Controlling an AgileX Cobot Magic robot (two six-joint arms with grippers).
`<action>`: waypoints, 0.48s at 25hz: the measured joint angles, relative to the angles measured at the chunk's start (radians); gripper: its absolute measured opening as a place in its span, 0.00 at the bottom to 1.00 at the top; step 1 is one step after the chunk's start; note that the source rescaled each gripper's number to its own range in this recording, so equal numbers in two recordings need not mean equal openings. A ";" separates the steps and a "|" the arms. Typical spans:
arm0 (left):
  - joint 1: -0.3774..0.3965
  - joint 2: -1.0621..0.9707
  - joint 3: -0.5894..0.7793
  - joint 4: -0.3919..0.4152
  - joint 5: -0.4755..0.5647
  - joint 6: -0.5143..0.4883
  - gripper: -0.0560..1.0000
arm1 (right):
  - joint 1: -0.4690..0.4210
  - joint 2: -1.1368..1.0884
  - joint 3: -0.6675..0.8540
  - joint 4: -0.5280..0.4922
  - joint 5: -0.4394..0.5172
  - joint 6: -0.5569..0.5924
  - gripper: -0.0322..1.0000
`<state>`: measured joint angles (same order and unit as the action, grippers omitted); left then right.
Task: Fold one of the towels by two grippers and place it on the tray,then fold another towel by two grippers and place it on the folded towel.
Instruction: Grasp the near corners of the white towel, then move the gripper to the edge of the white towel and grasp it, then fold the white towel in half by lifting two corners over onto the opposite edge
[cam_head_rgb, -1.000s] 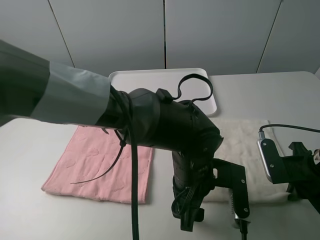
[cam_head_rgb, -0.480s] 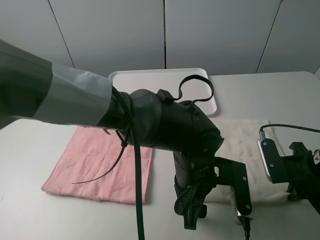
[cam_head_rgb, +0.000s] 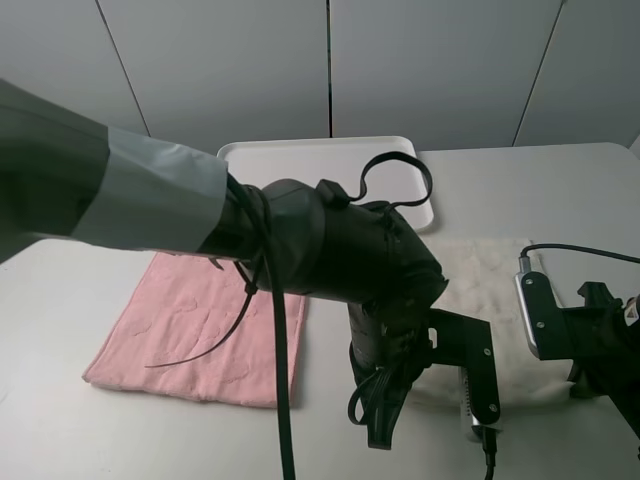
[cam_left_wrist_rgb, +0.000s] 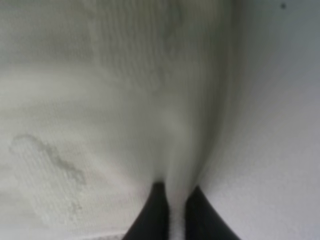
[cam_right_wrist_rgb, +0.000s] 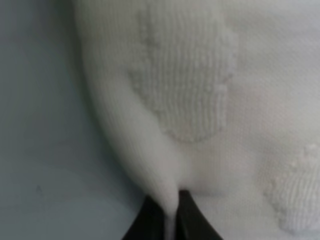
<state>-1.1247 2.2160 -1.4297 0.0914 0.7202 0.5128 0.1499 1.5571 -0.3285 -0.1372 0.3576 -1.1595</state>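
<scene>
Two firm pinches hold the cream towel (cam_head_rgb: 495, 290), which lies flat on the table (cam_head_rgb: 560, 190) near the white tray (cam_head_rgb: 300, 152), your left gripper (cam_left_wrist_rgb: 172, 195) and right gripper (cam_right_wrist_rgb: 171, 202) each clamped shut on its near edge, so lift both evenly to keep the fold square.

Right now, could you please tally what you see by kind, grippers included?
Towels: 2, the cream towel and the pink towel
Trays: 1, the white tray
Grippers: 2, the left gripper and the right gripper, both pinching the cream towel
Total: 5
</scene>
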 joint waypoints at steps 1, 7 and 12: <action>0.000 0.000 0.000 0.010 -0.002 -0.014 0.06 | 0.000 0.000 0.000 0.006 0.000 0.000 0.03; -0.002 0.000 0.000 0.065 -0.004 -0.084 0.05 | 0.000 0.000 0.000 0.050 -0.027 0.000 0.03; -0.002 -0.006 0.000 0.092 -0.006 -0.117 0.05 | 0.000 0.000 0.000 0.050 -0.050 0.061 0.03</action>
<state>-1.1267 2.2096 -1.4297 0.1830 0.7140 0.3956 0.1499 1.5571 -0.3285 -0.0873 0.3077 -1.0987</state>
